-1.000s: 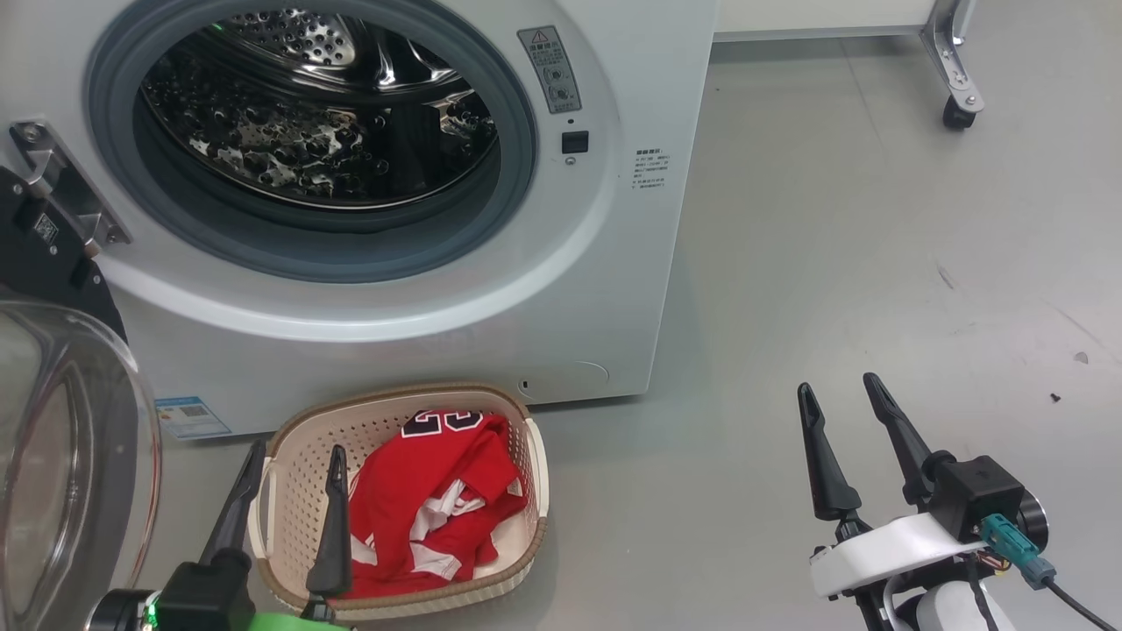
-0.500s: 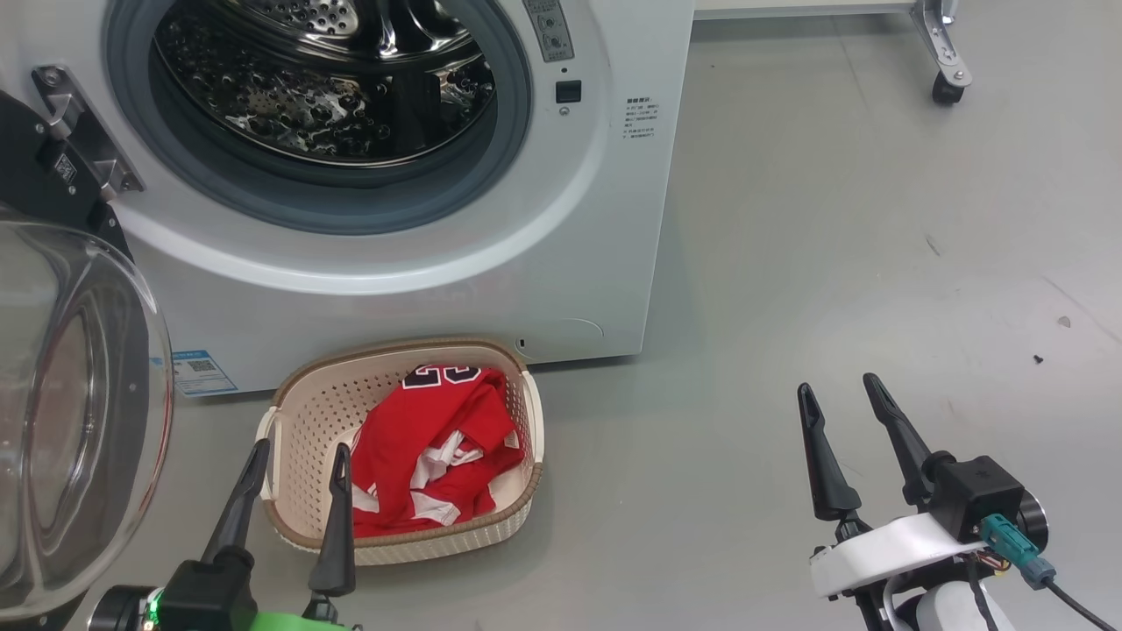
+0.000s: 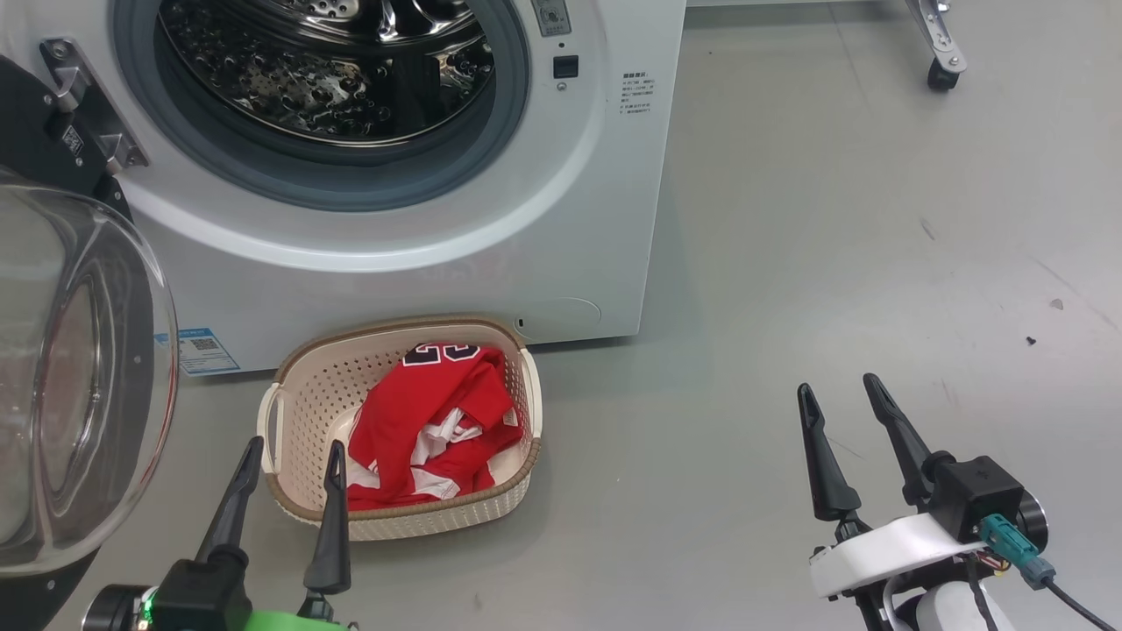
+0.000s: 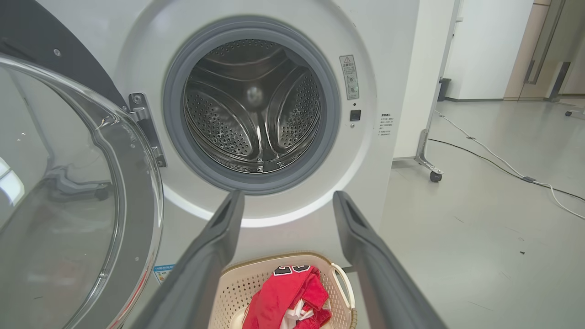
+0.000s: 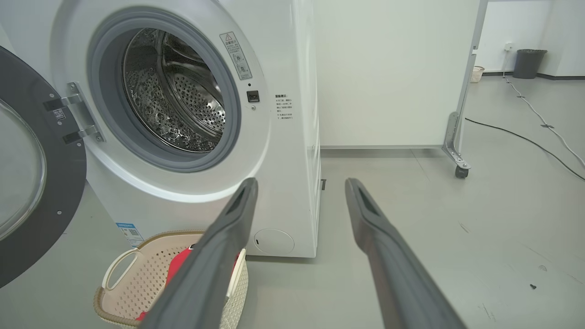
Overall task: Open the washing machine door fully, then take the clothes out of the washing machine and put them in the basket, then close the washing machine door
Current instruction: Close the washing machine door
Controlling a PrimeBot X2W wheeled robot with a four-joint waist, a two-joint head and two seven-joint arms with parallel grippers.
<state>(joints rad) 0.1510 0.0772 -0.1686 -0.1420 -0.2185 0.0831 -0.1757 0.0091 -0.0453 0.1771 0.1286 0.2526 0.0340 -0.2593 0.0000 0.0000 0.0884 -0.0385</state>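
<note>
Two grippers sit low before the washing machine (image 3: 394, 280), both with fingers spread wide and nothing between them: the left gripper (image 3: 294, 445) near the basket's (image 3: 421, 523) near-left corner, the right gripper (image 3: 836, 386) over bare floor (image 3: 789, 263) well to the right. The clothes (image 3: 421, 421) lie bunched in the basket, which stands on the floor just in front of the washer. That leaves the washing machine door (image 3: 88, 394), swung wide open at the left. It should handle as a stiff, fairly heavy hinged panel. Its glass bowl (image 4: 59, 205) looks smooth and likely slippery, so a push on the black rim (image 5: 64, 219) at the edge far from the hinge (image 5: 73, 116) seems the best place. The left wrist view looks straight into the drum (image 4: 251, 109) to its back wall, all bare steel. The head view cuts the drum's top off but shows the whole basket from above, and the right wrist view gives the hinge brackets plainly.
</note>
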